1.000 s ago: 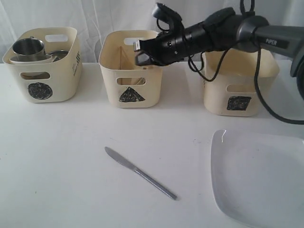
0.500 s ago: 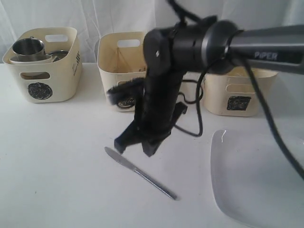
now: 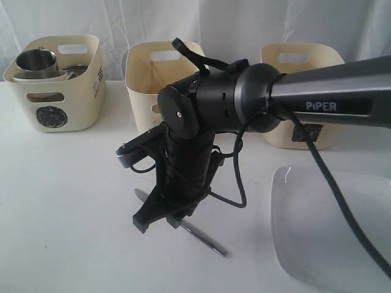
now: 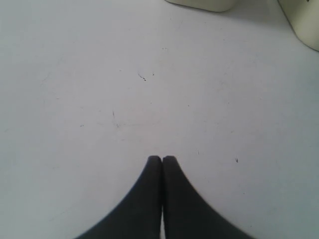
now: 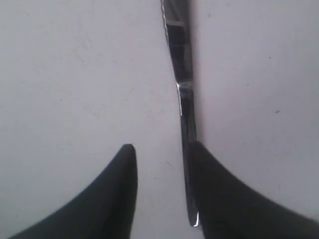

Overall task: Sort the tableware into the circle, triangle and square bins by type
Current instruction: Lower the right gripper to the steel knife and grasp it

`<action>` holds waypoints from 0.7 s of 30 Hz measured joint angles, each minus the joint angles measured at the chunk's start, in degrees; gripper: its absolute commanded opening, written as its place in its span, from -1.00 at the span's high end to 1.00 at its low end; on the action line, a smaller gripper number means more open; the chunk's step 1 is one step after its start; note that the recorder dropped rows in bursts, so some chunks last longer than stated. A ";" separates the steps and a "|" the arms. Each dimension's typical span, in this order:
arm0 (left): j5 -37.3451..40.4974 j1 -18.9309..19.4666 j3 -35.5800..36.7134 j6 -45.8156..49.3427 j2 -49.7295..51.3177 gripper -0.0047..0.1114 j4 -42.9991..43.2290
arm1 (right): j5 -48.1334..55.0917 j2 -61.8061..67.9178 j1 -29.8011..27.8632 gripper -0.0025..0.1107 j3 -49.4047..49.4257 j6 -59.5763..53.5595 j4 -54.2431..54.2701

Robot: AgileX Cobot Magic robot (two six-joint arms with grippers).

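A steel knife (image 3: 206,240) lies flat on the white table, its middle hidden under my right arm. My right gripper (image 3: 157,223) points down over it and stands open. In the right wrist view the knife (image 5: 182,84) runs between the fingers of the right gripper (image 5: 162,149), close against one of them. The circle bin (image 3: 58,113) holds a steel mug (image 3: 36,61) and bowls. The triangle bin (image 3: 142,79) and the square bin (image 3: 305,137) stand behind the arm. A white plate (image 3: 333,235) lies at the front right. My left gripper (image 4: 162,158) is shut over bare table.
The right arm's black body (image 3: 201,116) hides part of the triangle bin and its mark. Its cable (image 3: 235,183) loops down close to the table. Two bin corners (image 4: 202,4) show at the edge of the left wrist view.
My right arm has swung from the triangle bin down to the knife on the table. Its jaws, already open before, now stand apart around the knife. The left gripper is as it was.
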 measured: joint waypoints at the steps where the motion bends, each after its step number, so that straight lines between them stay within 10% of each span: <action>1: 0.00 0.00 0.00 0.00 0.00 0.92 0.00 | -0.41 0.00 0.00 0.16 0.00 -0.39 0.00; 12: 0.00 0.00 0.00 0.00 0.00 0.92 0.00 | -5.28 6.68 0.00 0.27 0.00 -1.32 -0.24; 17: 0.00 0.00 0.00 0.00 0.00 0.92 0.00 | -6.05 7.50 0.00 0.96 0.00 -1.50 -1.49; 21: 0.00 0.00 0.00 0.00 0.00 0.92 0.00 | -5.72 8.07 0.00 0.96 -0.59 -1.50 -1.49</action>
